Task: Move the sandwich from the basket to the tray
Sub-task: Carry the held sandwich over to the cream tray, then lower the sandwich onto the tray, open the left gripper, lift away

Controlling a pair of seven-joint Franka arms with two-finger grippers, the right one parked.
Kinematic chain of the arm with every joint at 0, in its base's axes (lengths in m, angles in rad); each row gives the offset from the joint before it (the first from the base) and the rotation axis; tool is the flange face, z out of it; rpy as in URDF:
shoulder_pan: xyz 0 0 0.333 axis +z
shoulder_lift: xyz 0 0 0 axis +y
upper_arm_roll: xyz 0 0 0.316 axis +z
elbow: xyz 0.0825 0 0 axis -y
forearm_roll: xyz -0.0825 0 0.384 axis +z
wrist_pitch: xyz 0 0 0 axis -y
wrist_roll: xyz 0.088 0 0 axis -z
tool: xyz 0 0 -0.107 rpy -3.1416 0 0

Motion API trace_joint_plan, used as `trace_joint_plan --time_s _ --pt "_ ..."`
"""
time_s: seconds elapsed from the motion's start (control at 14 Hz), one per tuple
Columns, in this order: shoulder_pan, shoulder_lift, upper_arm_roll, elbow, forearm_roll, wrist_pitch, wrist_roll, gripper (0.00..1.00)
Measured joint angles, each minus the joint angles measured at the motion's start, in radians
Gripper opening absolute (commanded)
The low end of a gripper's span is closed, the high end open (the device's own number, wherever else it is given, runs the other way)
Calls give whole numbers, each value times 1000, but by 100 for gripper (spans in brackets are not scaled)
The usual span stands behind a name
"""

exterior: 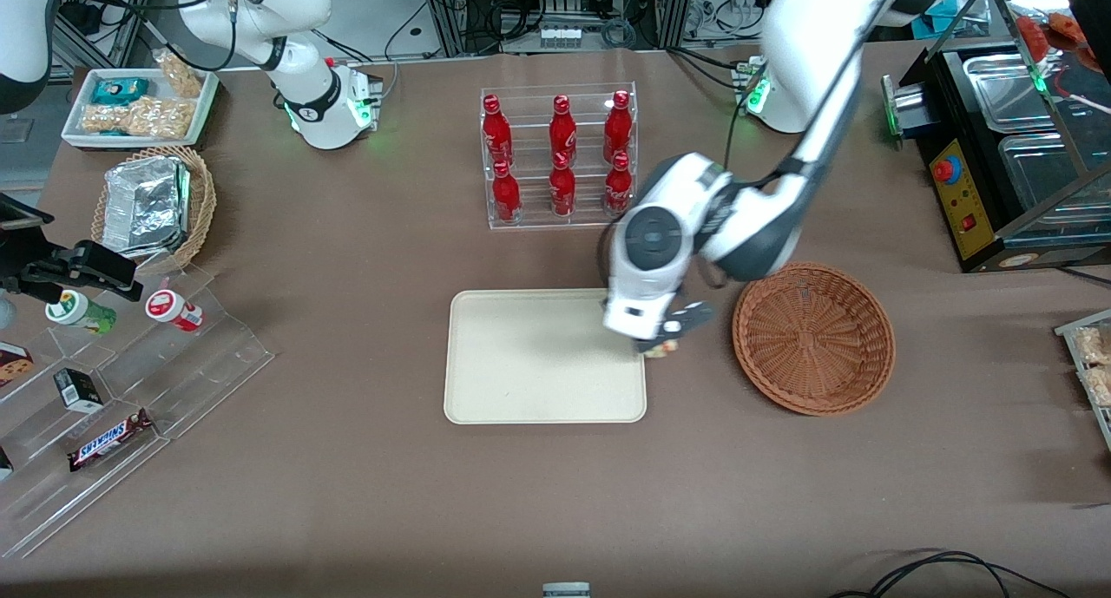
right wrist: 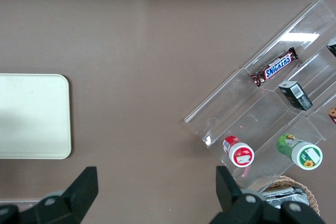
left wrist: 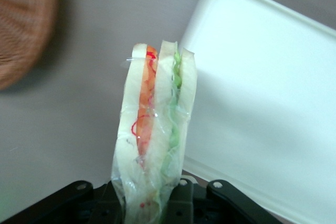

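Pinching the sandwich (left wrist: pixel 155 140) by its base in the claw (exterior: pixel 667 345), hanging over the tray (exterior: pixel 529 381) edge nearest the basket (exterior: pixel 813 338). Probably handling light, soft and squashable, film wrap likely slippery; gripping across the bread faces seeming best. Leaving open tray room toward the parked arm's end.

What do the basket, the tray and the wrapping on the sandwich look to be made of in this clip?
The basket: woven wicker, reddish-brown, with radial strands visible.
The tray: likely plastic or a similar molded material; smooth, matte cream surface, rounded corners, low rim.
The sandwich: soft pale bread in thin clear film, probably plastic; glossy creases show.
The gripper, shut on the sandwich, is at the tray's edge nearest the basket.
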Motion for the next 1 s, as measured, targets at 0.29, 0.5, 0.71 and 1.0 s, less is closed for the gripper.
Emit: trace_joint_plan --time_s 0.29,0.5,0.71,1.0 --pt "-75 165 -11 179 1 18 125 11" --pt "-122 283 -12 307 4 18 145 19" --pt "-146 348 -12 376 6 19 149 32" --pt "-155 357 -12 395 15 26 153 100"
